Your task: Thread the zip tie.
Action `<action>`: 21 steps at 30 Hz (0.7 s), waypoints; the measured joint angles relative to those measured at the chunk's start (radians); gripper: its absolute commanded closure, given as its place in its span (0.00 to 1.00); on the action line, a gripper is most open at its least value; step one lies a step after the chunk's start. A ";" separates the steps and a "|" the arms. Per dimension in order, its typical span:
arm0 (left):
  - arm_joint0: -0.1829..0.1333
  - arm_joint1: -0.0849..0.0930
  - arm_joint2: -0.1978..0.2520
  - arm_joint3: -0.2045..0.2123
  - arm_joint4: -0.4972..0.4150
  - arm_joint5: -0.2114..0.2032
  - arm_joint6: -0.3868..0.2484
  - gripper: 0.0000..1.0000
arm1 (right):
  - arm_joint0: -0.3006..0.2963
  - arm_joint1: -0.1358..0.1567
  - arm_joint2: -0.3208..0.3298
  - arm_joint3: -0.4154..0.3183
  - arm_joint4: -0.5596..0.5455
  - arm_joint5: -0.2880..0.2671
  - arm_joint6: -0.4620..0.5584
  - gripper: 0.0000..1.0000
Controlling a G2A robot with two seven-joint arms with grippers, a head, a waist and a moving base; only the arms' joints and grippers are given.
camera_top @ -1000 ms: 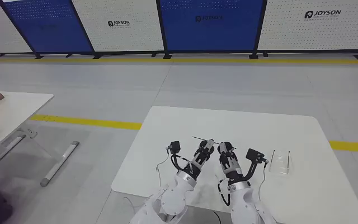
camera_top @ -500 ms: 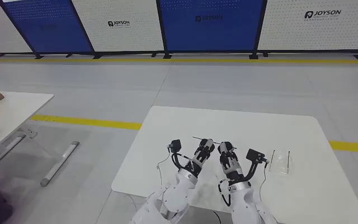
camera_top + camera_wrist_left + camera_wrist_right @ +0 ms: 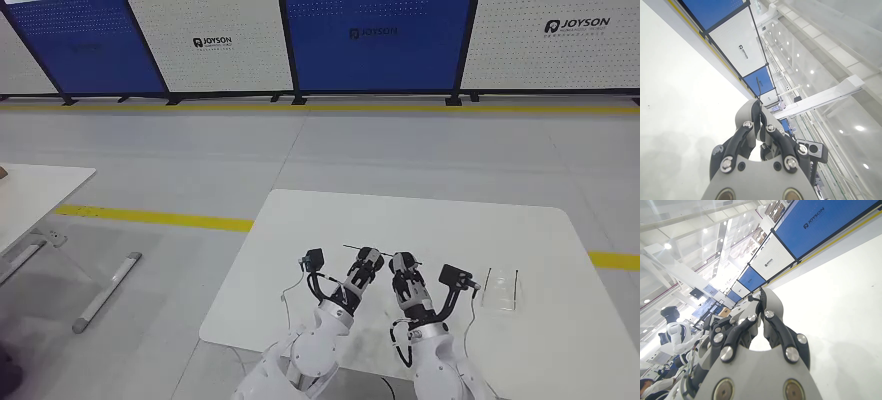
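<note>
A thin black zip tie [image 3: 355, 248] is held well above the white table [image 3: 420, 215], near its front middle. My left gripper [image 3: 367, 262] is shut on the strap, and the tail [image 3: 758, 87] pokes out past the fingertips of this gripper [image 3: 759, 107]. Close beside it on the right, my right gripper [image 3: 402, 266] is shut on the head end. In the right wrist view the small square head [image 3: 751, 298] sticks out beside the right gripper [image 3: 761, 295]. The two grippers are nearly touching.
A clear tray [image 3: 500, 288] with spare zip ties lies on the table to the right of my right arm. The table's front edge is close under both arms. The far half of the table is bare white surface.
My left gripper has drifted slightly toward the table's back. The right gripper and its hold on the zip tie look the same.
</note>
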State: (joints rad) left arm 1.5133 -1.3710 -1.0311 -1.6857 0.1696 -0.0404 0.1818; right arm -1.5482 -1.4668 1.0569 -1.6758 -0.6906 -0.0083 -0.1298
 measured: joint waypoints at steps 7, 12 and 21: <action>0.001 0.001 -0.001 -0.004 -0.006 -0.002 -0.026 1.00 | 0.007 0.000 0.000 0.006 0.006 0.000 0.017 1.00; 0.003 0.002 -0.004 -0.009 -0.006 -0.007 -0.036 1.00 | 0.012 0.000 0.004 0.006 0.031 -0.001 0.038 1.00; 0.007 0.004 -0.009 -0.018 -0.001 -0.008 -0.042 0.59 | 0.016 0.001 0.009 0.003 0.046 0.001 0.058 1.00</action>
State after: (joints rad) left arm 1.5201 -1.3670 -1.0403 -1.7036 0.1690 -0.0488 0.1397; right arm -1.5318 -1.4659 1.0662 -1.6731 -0.6443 -0.0077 -0.0713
